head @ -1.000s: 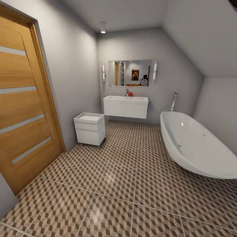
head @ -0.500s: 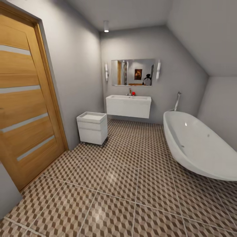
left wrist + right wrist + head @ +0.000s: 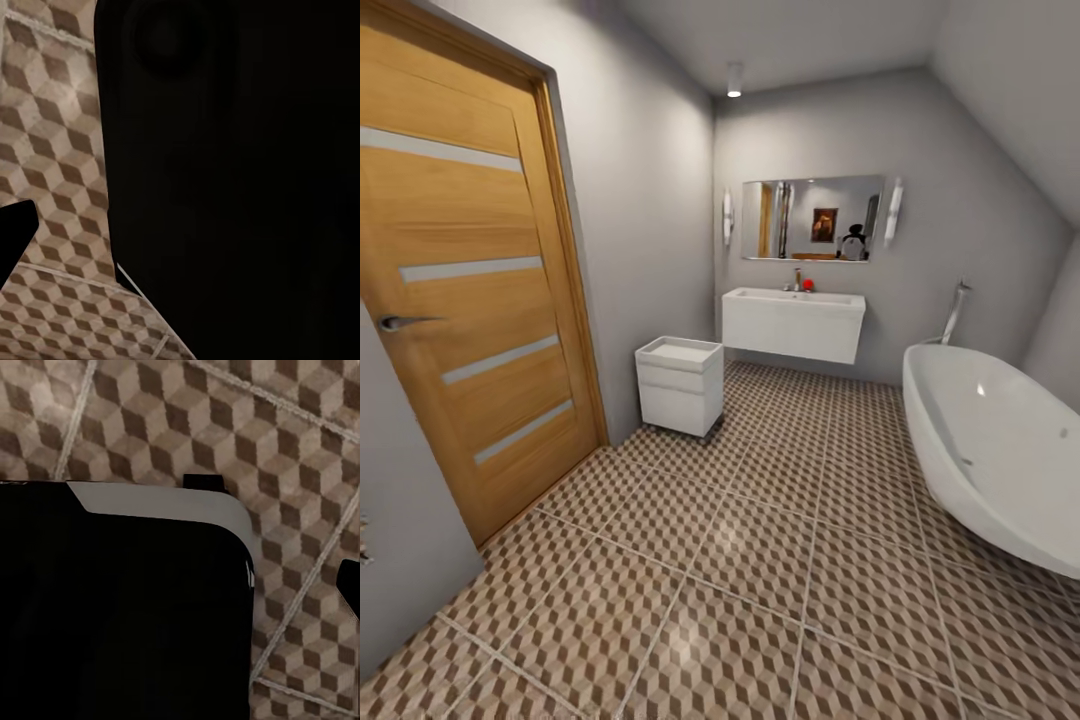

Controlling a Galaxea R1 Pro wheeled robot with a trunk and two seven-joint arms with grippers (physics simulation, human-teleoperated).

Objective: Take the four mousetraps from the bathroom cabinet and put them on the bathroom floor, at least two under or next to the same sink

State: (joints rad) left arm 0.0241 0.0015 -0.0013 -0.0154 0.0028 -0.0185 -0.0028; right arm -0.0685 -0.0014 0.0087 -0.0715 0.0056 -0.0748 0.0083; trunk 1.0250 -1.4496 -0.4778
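A wooden door [image 3: 470, 300] stands at left; beside it a small white drawer unit [image 3: 680, 385], then the sink [image 3: 793, 323] on the far wall, the bathtub [image 3: 995, 450] at right, all over the bathroom floor [image 3: 760, 570]. Either tool's state: cannot tell.

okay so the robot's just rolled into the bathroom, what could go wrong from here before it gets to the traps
1. The bathtub bulges over the bathroom floor on the right; a wide swing toward the sink could clip it.
2. The small white drawer unit sits close beside the sink, so the base may bump it.
3. No mousetraps are visible yet, and both wrist cameras are largely blocked by dark robot parts, so judging a claw's approach could be hard.
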